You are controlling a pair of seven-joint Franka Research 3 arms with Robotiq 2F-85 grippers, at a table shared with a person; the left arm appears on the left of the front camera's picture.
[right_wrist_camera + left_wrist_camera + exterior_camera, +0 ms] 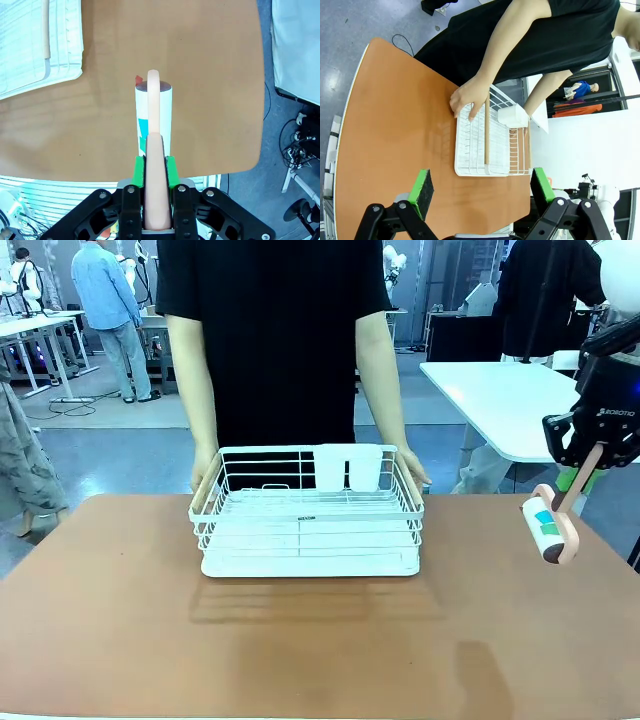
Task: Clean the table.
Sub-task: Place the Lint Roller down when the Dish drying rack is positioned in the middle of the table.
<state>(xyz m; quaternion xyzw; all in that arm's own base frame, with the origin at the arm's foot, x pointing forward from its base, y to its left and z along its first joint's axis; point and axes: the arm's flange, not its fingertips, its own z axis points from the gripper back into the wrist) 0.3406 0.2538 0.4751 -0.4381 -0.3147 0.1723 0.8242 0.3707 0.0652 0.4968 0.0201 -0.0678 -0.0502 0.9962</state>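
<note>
The reddish-brown table [120, 620] spreads across the front view, and its top also shows in the left wrist view [395, 130] and under the roller in the right wrist view [210, 75]. My right gripper [590, 455] hangs above the table's right edge, shut on the pink handle of a lint roller [545, 525]. In the right wrist view the green pads [170, 170] clamp that handle, and the white roller head [153, 115] points down at the tabletop. My left gripper [482, 187] is open and holds nothing, high above the table.
A white wire rack [305, 510] stands at the far middle of the table. A person in black holds it with a hand [205, 470] on each side. It also appears in both wrist views [490, 145] [30, 45]. A white-topped table [510, 400] stands behind at the right.
</note>
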